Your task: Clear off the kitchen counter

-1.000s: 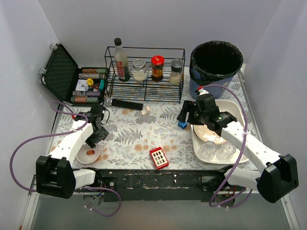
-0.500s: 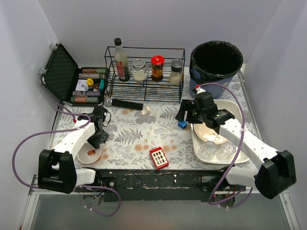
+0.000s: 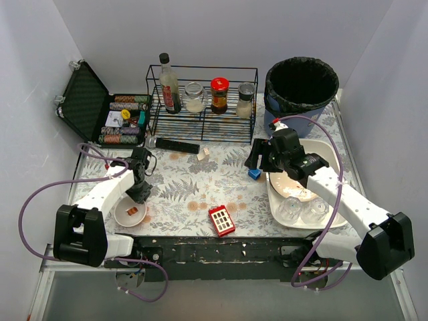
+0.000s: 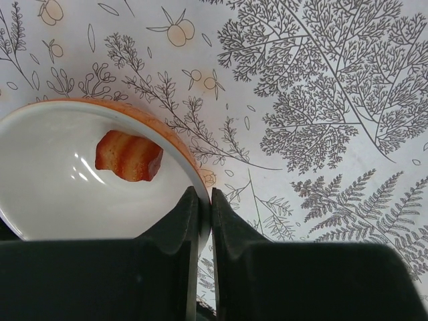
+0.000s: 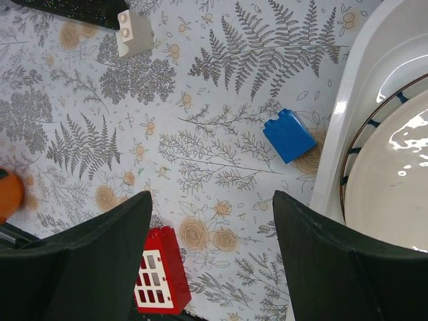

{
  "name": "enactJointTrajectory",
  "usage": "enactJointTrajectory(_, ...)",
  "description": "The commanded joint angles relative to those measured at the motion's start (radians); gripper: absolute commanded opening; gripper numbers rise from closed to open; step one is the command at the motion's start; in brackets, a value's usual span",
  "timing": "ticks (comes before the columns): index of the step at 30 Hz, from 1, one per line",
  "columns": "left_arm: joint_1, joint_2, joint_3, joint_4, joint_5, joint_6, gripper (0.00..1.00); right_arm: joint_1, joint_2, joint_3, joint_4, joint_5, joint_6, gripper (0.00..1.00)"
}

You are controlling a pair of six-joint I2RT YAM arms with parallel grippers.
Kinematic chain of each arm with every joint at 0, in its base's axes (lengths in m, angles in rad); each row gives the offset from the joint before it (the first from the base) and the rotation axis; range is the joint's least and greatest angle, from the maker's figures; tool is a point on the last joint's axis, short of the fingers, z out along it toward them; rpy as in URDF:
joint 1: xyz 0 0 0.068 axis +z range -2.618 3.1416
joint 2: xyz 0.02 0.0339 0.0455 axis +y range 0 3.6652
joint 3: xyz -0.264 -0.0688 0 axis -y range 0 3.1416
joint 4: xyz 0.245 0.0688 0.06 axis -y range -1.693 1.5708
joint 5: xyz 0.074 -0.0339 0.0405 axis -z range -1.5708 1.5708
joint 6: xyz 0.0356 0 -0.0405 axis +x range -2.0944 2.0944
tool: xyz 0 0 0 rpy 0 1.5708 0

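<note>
Your left claw (image 4: 205, 200) is pinched narrow on the far right rim of the bowl (image 4: 60, 180), which sits on the tabletop (image 3: 200, 180) at its left front. In the bowl lies one reddish striped scrap, perhaps bacon; the view does not settle it. Nothing crowds that claw.

Your right claw (image 5: 208, 200) hangs wide and holds nothing. It is above the tabletop with a blue block (image 5: 288, 136) below and just beside the tub (image 3: 331, 150). A red block (image 3: 221, 220) with a white window grid lies near the front edge. A white block (image 3: 202, 154) lies by the end of a black remote (image 3: 177, 145), in front of the rack (image 3: 204, 67).

The tub holds a plate (image 5: 388, 180) and two glasses (image 3: 289, 208). The rack carries a bottle (image 3: 168, 83) and three jars (image 3: 219, 95); their labels are too small to read. Behind the tub stands a bin (image 3: 297, 107) with a black liner. At the far left an open case (image 3: 83, 100) holds rows of chips (image 3: 124, 130).

The tabletop itself spans the whole floor of the scene, fern-printed and stained brown in places.
</note>
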Motion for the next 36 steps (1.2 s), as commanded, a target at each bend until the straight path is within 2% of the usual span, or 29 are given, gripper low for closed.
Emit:
enactJointTrajectory(1, -0.018, -0.015, 0.002, 0.055, 0.04, 0.016, 0.0, 0.0, -0.028, -0.015, 0.035, -0.006, -0.012, 0.8)
enactJointTrajectory(6, -0.084, 0.02, 0.067, 0.105, 0.079, 0.03, 0.0, 0.0, -0.036, -0.014, 0.024, 0.013, -0.013, 0.8)
enactJointTrajectory(11, -0.193, 0.123, 0.17, 0.148, 0.07, 0.041, 0.0, -0.002, -0.042, -0.011, 0.004, 0.031, -0.015, 0.8)
enactJointTrajectory(21, -0.486, 0.4, 0.393, 0.19, -0.003, 0.061, 0.0, -0.015, -0.079, 0.016, -0.074, 0.144, -0.027, 0.8)
enactJointTrajectory(28, -0.666, 0.58, 0.58, 0.148, -0.087, 0.076, 0.0, -0.054, -0.123, 0.015, -0.116, 0.177, -0.029, 0.81)
enactJointTrajectory(34, -0.746, 0.655, 0.683, 0.096, -0.135, 0.095, 0.0, -0.081, -0.154, 0.005, -0.131, 0.186, -0.023, 0.82)
enactJointTrajectory(36, -0.75, 0.657, 0.69, 0.095, -0.13, 0.098, 0.05, -0.086, -0.155, 0.002, -0.133, 0.183, -0.023, 0.82)
